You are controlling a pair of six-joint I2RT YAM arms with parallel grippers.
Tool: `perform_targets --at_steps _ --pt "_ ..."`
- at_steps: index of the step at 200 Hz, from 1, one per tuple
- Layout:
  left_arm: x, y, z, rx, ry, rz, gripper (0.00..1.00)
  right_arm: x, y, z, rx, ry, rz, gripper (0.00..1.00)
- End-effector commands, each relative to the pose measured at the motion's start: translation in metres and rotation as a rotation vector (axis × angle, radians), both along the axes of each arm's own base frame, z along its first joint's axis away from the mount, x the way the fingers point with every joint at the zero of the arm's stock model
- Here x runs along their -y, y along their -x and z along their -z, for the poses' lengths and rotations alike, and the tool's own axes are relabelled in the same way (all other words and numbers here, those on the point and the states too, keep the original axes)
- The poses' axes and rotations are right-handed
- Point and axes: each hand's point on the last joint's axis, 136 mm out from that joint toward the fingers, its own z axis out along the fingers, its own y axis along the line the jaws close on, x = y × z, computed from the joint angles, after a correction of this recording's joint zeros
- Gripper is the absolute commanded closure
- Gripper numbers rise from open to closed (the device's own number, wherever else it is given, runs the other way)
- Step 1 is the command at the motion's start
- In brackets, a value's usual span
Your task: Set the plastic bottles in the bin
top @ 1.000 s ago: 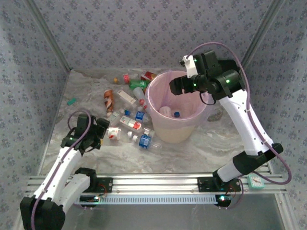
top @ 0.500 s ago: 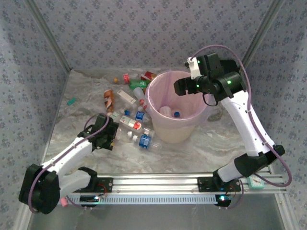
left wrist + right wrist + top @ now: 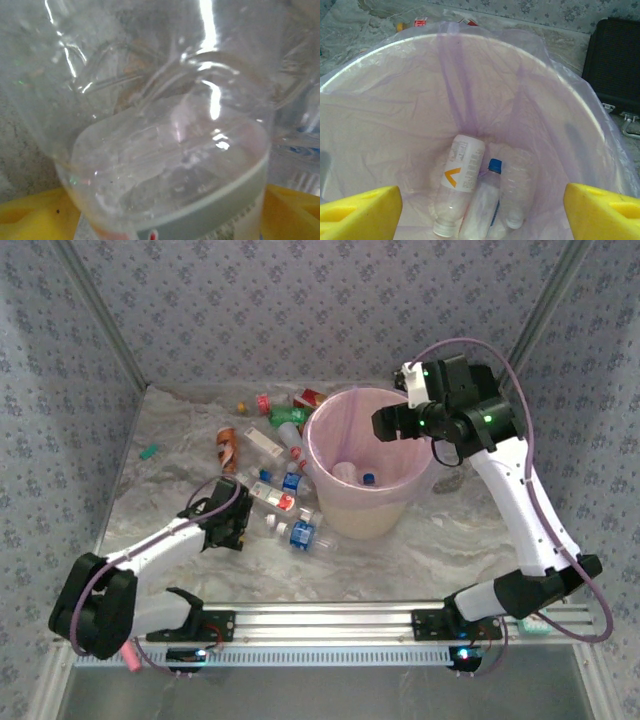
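Hovering above the bin (image 3: 372, 518), the right gripper (image 3: 386, 424) has its jaws spread wide and holds nothing. Its wrist camera looks down at a slant past the pink liner to three bottles on the bin's floor: a white bottle (image 3: 462, 165) with an orange mark, a blue-capped bottle (image 3: 487, 200) and a clear one beside them. A black case (image 3: 612, 55) sits just outside the bin's right rim. Left of the bin, more plastic bottles (image 3: 285, 502) lie scattered on the table. The left gripper (image 3: 226, 524) is low among them, jaws wide either side of a clear bottle (image 3: 170, 130); whether the pads touch it, I cannot tell.
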Motion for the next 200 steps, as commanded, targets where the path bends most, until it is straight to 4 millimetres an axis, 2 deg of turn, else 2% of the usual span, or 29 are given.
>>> perform_targets --at_steps 1,17,50,71,92,116,135,154,170,200 --pt "0.003 -0.010 -0.004 0.021 0.028 -0.057 0.16 0.004 0.006 -0.009 0.033 -0.006 -0.010 0.14" --pt "0.001 -0.008 -0.003 0.010 0.018 -0.061 0.26 0.007 0.007 -0.011 0.039 -0.008 -0.007 0.14" --pt "-0.004 -0.002 -0.001 0.000 0.008 -0.075 0.38 0.012 0.009 -0.011 0.046 -0.019 0.001 0.14" --pt "-0.012 0.003 -0.012 0.013 -0.019 -0.082 0.43 0.014 0.012 -0.014 0.051 -0.021 0.002 0.14" --pt "-0.022 0.006 -0.033 0.062 -0.053 -0.082 0.45 0.014 0.014 -0.018 0.058 -0.032 -0.002 0.14" --pt "-0.039 0.003 -0.082 0.218 -0.144 -0.031 0.44 0.008 0.017 -0.025 0.061 -0.068 -0.024 0.14" --pt "-0.043 -0.010 -0.134 0.408 -0.241 0.078 0.44 -0.014 0.021 -0.039 0.074 -0.185 -0.103 0.15" --pt "-0.016 -0.029 -0.195 0.645 -0.275 0.284 0.47 -0.045 0.029 -0.062 0.086 -0.346 -0.221 0.16" --pt "0.011 -0.038 -0.243 0.768 -0.295 0.469 0.49 -0.070 0.034 -0.076 0.085 -0.413 -0.299 0.16" --pt "0.074 -0.036 -0.315 0.977 -0.226 0.825 0.50 -0.113 0.040 -0.089 0.074 -0.455 -0.423 0.15"
